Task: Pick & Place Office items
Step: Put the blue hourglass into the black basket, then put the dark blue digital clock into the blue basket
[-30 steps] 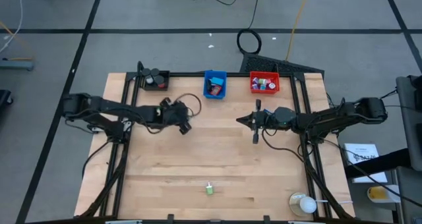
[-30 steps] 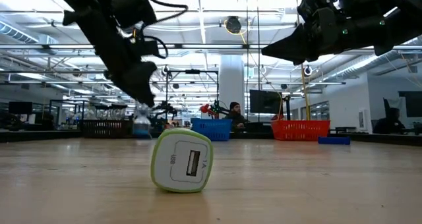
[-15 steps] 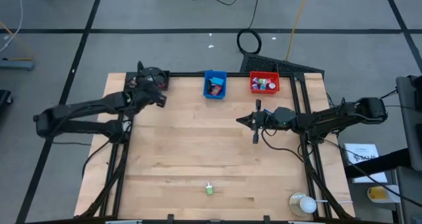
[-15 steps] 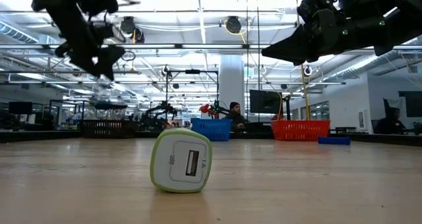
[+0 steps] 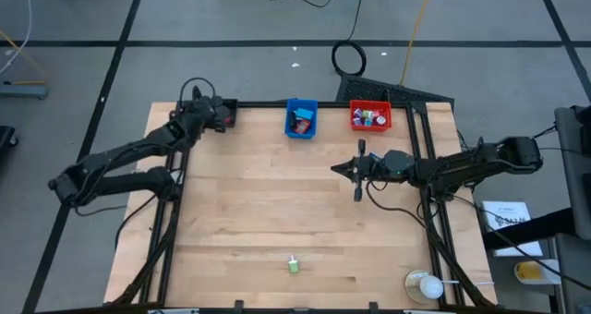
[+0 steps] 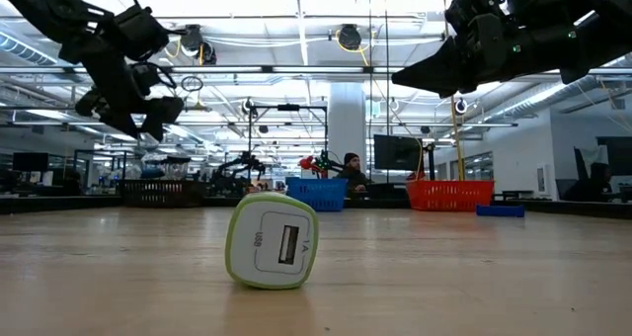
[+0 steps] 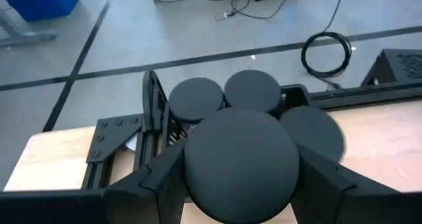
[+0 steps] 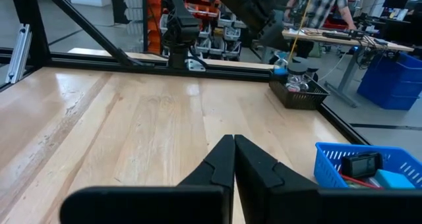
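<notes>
Landmark: blue plastic bin (image 5: 301, 118) at the middle of the far edge of the pale wooden table (image 5: 277, 212).
Left gripper (image 5: 212, 116): raised above the black plastic bin (image 5: 231, 103), which stands well left of the blue bin on the same edge.
Left jaws: clamped on either side of a wide round black disc (image 7: 241, 161), as seen in the left wrist view.
Hidden, black bin: in the high view the gripper covers most of its contents. The left wrist view shows three more round black discs (image 7: 198, 97) under the held one; their type cannot be told.
Hidden, held disc: in the low view it cannot be picked out under the gripper.
Right gripper (image 5: 340, 169): in the air right of the blue bin and nearer the table's front; the arm is at rest.
Right jaws: pressed together, nothing between them (image 8: 234, 148).
Office items, binned: dark and red pieces (image 5: 300, 123) in the blue bin; small coloured pieces (image 5: 369, 118) in the red plastic bin (image 5: 370, 105) just right of it. Single pieces are too small to tell apart.
Office item, loose: green and white USB charger (image 6: 274, 240), alone near the front edge, well apart from the blue bin.
Other: roundish white object in a clear holder (image 5: 427, 284) at the front right corner, far from the blue bin.
Obstruction: in the low view the charger fills the foreground, and a person (image 6: 352, 166) shows partly behind the blue bin.
</notes>
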Controlling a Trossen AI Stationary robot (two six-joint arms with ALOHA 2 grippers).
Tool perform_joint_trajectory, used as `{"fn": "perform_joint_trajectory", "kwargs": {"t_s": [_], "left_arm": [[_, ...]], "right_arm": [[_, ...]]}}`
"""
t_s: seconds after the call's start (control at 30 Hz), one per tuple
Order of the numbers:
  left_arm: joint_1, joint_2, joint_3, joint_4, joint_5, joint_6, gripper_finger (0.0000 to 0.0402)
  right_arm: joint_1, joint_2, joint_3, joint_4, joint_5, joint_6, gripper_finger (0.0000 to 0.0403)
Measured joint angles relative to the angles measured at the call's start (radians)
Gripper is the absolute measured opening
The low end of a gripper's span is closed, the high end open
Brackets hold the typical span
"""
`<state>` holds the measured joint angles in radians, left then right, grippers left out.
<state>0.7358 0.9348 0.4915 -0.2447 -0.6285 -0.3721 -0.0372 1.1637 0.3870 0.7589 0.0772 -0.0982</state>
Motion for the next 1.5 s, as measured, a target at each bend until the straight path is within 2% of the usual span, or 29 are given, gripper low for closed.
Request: {"fn": "perform_joint_trajectory", "kwargs": {"t_s": [0.17, 0.37, 0.53, 0.67, 0.73, 0.9, 1.03, 1.23, 1.5], "left_arm": [[0.04, 0.031, -0.013, 0.084, 0.0, 0.049, 0.0209], [0.075, 0.139, -0.015, 0.179, 0.034, 0.064, 0.0209], [0.096, 0.222, -0.015, 0.198, 0.053, 0.056, 0.0209], [0.108, 0.232, -0.015, 0.198, 0.082, 0.056, 0.021], [0.108, 0.232, -0.015, 0.197, 0.092, 0.056, 0.0232], [0.108, 0.228, -0.015, 0.193, 0.101, 0.065, 0.032], [0.108, 0.224, -0.011, 0.188, 0.106, 0.089, 0.0343], [0.108, 0.148, -0.009, 0.185, 0.106, 0.119, 0.0326], [0.048, -0.047, -0.009, 0.088, 0.141, 0.155, 0.0272]], "right_arm": [[0.0, 0.0, 0.0, 0.0, 0.0, 0.0, 0.0004], [0.0, 0.0, 0.0, 0.0, 0.0, 0.0, 0.0004], [0.0, 0.0, 0.0, 0.0, 0.0, 0.0, 0.0004], [0.0, 0.0, 0.0, 0.0, 0.0, 0.0, 0.0004], [0.0, 0.0, 0.0, 0.0, 0.0, 0.0, 0.0004], [0.0, 0.0, 0.0, 0.0, 0.0, 0.0, 0.0004], [0.0, 0.0, 0.0, 0.0, 0.0, -0.003, 0.0004], [0.0, 0.0, 0.0, 0.0, 0.0, -0.004, 0.0004], [0.0, 0.0, 0.0, 0.0, 0.0, -0.011, 0.0004]]}}
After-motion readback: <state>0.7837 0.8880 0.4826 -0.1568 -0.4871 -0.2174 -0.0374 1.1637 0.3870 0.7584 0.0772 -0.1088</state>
